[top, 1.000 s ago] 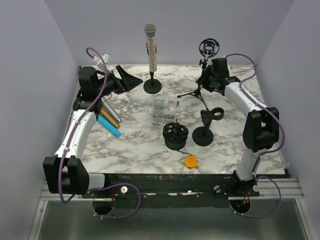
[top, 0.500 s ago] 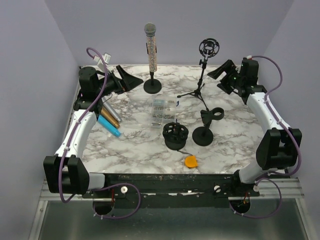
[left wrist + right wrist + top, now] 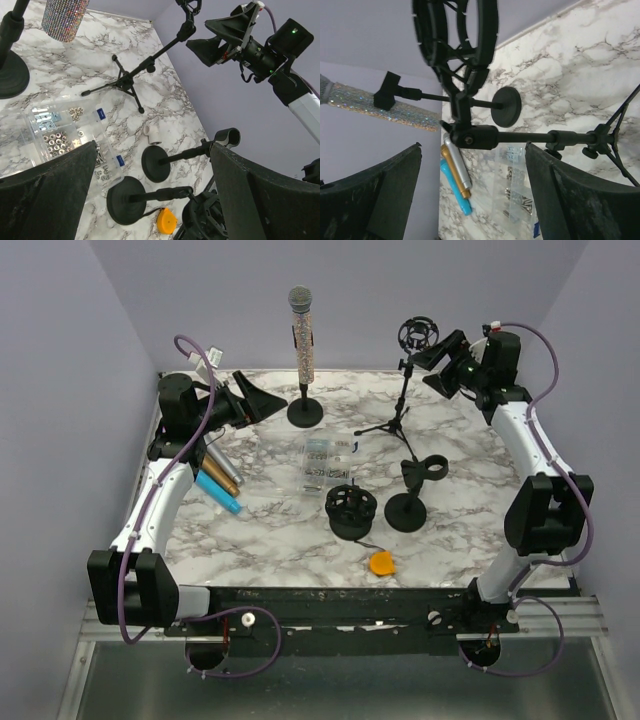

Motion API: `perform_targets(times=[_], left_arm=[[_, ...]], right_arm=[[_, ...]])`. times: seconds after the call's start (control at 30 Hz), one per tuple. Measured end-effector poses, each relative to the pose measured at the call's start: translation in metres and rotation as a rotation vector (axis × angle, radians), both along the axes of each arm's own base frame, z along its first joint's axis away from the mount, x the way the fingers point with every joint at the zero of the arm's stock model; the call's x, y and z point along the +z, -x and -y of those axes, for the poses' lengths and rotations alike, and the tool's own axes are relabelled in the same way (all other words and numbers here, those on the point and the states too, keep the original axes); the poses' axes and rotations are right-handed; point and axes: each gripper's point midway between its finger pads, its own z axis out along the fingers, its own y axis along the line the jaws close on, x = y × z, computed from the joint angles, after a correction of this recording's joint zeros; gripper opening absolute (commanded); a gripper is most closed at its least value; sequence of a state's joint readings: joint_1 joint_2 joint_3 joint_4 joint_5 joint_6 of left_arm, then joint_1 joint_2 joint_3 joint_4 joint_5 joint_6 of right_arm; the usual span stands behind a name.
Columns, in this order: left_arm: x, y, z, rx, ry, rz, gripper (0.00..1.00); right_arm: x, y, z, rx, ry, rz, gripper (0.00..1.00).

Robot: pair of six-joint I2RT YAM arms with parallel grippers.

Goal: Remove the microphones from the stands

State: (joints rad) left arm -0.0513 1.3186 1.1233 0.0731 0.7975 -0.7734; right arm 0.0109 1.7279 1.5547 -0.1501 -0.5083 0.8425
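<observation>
The glittery microphone [image 3: 301,335] stands upright in its clip on a round-base stand [image 3: 305,412] at the back middle of the table. It also shows in the left wrist view [image 3: 62,17] and in the right wrist view [image 3: 380,107]. My left gripper [image 3: 258,400] is open and empty, raised, just left of the stand's base. In its own view [image 3: 152,200] nothing lies between the fingers. My right gripper [image 3: 440,362] is open and empty, raised beside the empty shock mount [image 3: 418,335] on the tripod stand, well right of the microphone. In its own view [image 3: 472,195] the shock mount [image 3: 455,35] is close ahead.
A clear box of screws [image 3: 322,462] lies mid-table. A black round holder [image 3: 351,512], a clip stand [image 3: 410,502] and an orange tape measure [image 3: 381,563] are nearer the front. Silver, gold and blue microphones [image 3: 218,480] lie at the left. Walls close in on three sides.
My right arm has swung right and back and risen, from beside the tripod's pole to level with the shock mount. The left arm and the microphone have not moved.
</observation>
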Motion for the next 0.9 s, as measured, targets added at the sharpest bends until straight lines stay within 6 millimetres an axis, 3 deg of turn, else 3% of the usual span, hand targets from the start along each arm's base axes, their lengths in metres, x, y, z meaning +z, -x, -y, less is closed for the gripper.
perform_targets(times=[0.27, 0.53, 0.63, 0.77, 0.9], left_arm=[[0.0, 0.0, 0.0, 0.001, 0.001, -0.001, 0.93], [0.0, 0.0, -0.002, 0.004, 0.002, -0.003, 0.93], [-0.001, -0.001, -0.002, 0.004, 0.003, -0.004, 0.93], [0.0, -0.001, -0.001, 0.004, 0.004, -0.001, 0.93], [0.0, -0.001, -0.001, 0.004, 0.004, 0.001, 0.93]], right_arm=[[-0.037, -0.005, -0.004, 0.013, -0.024, -0.075, 0.63], [-0.09, 0.01, -0.003, 0.016, -0.01, -0.174, 0.63], [-0.105, 0.016, -0.003, 0.018, -0.006, -0.207, 0.67], [-0.102, 0.016, -0.002, 0.021, -0.001, -0.2, 0.78], [-0.077, 0.007, -0.003, 0.022, -0.003, -0.146, 0.86]])
